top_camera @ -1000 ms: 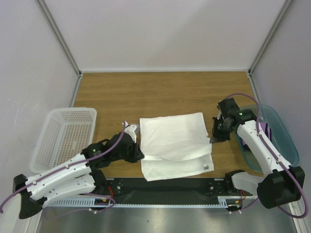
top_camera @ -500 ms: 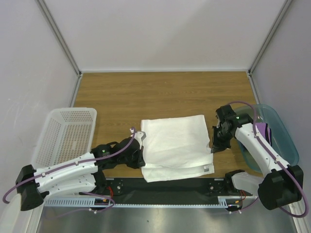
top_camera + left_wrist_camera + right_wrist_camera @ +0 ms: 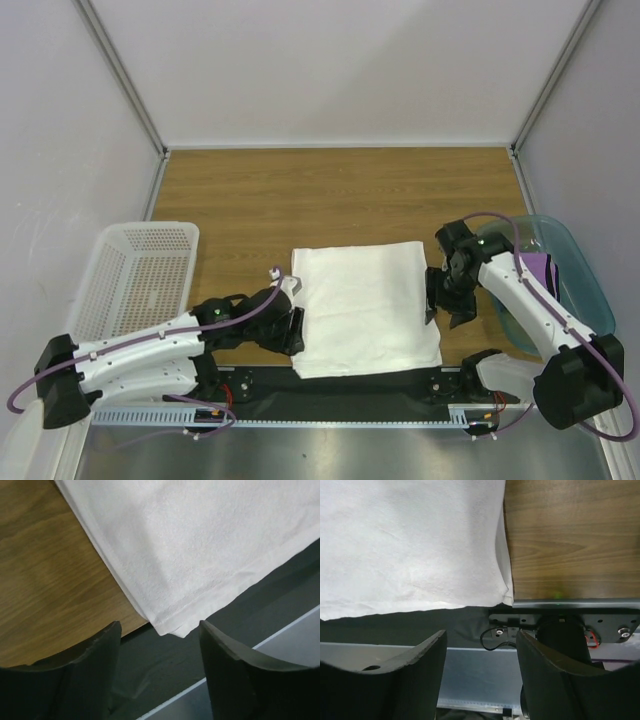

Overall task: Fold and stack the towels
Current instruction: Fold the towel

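A white towel (image 3: 365,310) lies folded flat on the wooden table, its near edge hanging slightly over the black strip at the front. My left gripper (image 3: 293,330) sits at the towel's near left corner, open and holding nothing. In the left wrist view the towel's layered corner (image 3: 200,540) lies just beyond the spread gripper (image 3: 159,630). My right gripper (image 3: 437,300) hovers at the towel's right edge, open and empty. In the right wrist view the towel (image 3: 410,540) and its near right corner lie ahead of the parted gripper (image 3: 480,635).
A white perforated basket (image 3: 140,275) stands at the left edge of the table. A translucent teal bin (image 3: 575,285) stands at the right, behind the right arm. A black strip (image 3: 350,382) and a metal rail run along the near edge.
Both grippers carried the towel's upper layer toward the near edge, then opened and let go. The layers now lie flat with their edges lined up.
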`<state>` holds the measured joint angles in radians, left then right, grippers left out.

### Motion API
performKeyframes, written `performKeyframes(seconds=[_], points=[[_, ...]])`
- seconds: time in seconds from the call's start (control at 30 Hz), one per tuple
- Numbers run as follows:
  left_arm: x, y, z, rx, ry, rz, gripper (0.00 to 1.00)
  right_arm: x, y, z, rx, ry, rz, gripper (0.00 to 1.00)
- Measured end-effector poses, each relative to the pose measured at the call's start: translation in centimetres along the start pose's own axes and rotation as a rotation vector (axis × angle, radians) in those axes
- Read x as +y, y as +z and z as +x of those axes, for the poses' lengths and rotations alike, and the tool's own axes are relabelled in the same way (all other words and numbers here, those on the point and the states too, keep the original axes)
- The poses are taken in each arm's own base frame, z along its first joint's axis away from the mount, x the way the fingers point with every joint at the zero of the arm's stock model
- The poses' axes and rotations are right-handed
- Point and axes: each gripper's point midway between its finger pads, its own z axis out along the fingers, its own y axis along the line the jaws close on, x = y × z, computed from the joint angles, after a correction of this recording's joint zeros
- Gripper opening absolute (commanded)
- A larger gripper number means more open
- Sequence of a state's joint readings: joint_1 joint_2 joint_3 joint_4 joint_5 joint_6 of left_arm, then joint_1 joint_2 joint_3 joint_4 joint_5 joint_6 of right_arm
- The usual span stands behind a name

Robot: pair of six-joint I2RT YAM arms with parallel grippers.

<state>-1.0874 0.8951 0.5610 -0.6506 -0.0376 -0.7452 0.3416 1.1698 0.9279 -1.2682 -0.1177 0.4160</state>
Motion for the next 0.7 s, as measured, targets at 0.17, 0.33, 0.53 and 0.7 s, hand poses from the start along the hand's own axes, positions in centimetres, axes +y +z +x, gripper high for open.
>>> performKeyframes(seconds=[0.17, 0.33, 0.53, 0.7], points=[[-0.5, -2.6, -4.3, -0.128, -0.015, -0.061, 0.81, 1.6, -2.7, -2.8, -0.118, -0.016, -0.049, 0.66], [0.1, -4.0, -11.7, -0.314, -0.149, -0.090, 0.69, 4.4, -4.0, -7.4, -0.299, -0.014, -0.157, 0.64], [3.3, 0.4, -15.0, -0.306, -0.259, -0.198, 0.43, 5.6, 1.1, -11.3, -0.354, 0.043, -0.181, 0.51], [3.7, 4.3, -15.6, -0.243, -0.270, -0.235, 0.28, 5.6, 4.4, -13.1, -0.371, 0.079, -0.169, 0.42]])
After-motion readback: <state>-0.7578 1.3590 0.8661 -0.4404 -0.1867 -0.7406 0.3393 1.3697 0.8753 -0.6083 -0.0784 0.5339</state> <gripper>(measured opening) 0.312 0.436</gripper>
